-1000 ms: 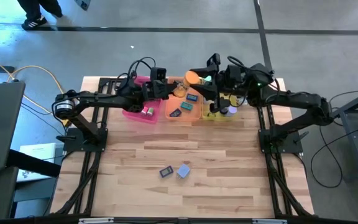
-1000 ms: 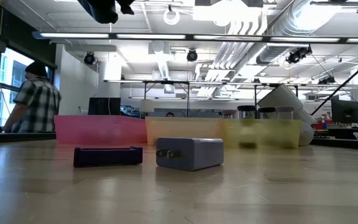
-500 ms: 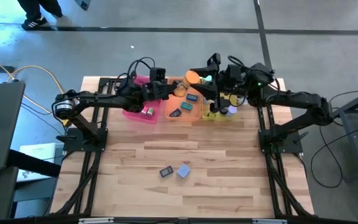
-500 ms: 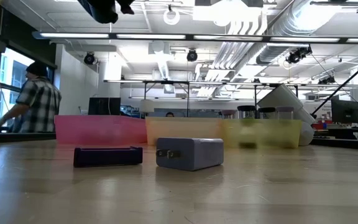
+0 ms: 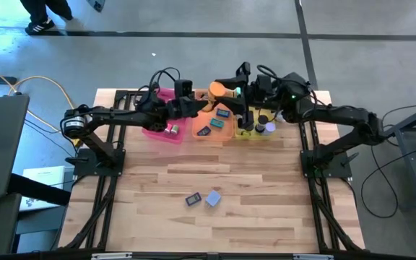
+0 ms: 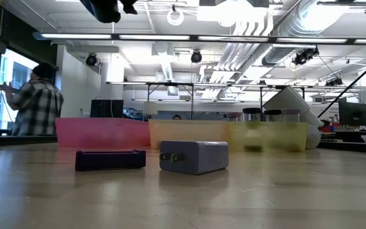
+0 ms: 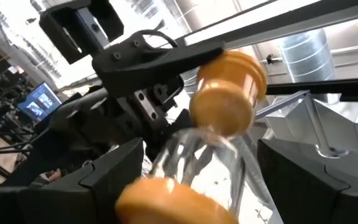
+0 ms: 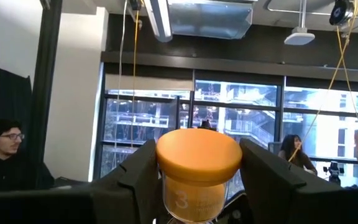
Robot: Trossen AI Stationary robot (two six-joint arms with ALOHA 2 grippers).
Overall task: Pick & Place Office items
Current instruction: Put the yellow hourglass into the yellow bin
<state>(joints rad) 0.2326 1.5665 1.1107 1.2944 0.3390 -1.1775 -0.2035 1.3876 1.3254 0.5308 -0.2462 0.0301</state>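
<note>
A clear sand timer with orange end caps (image 5: 216,92) hangs in the air above the orange tray (image 5: 222,135). My right gripper (image 8: 199,155) is shut on it. My left gripper (image 7: 201,180) stands open, a finger on either side of the timer's other end (image 7: 166,202); I cannot tell whether it touches. On the near part of the table lie a dark flat rectangle (image 5: 192,199) and a lavender block (image 5: 213,198), each flat on the wood. My right gripper pinches one orange cap of the timer (image 8: 197,158) between its two fingers, one on each side of the cap. It comes from the table's right, slanting upward. The timer is lifted clear of the trays, its free end reaching toward my left gripper.
Pink (image 5: 154,133), orange and yellow (image 5: 255,135) trays stand in a row at the far edge, with small pieces in each. In the low view they form a low wall (image 6: 186,133) behind the two loose items (image 6: 194,156). A person stands beyond the table (image 6: 38,102).
My right gripper has carried the timer a little toward the table's left, closer to my left gripper. My left gripper has rolled slightly in place. The two items on the wood have not moved.
</note>
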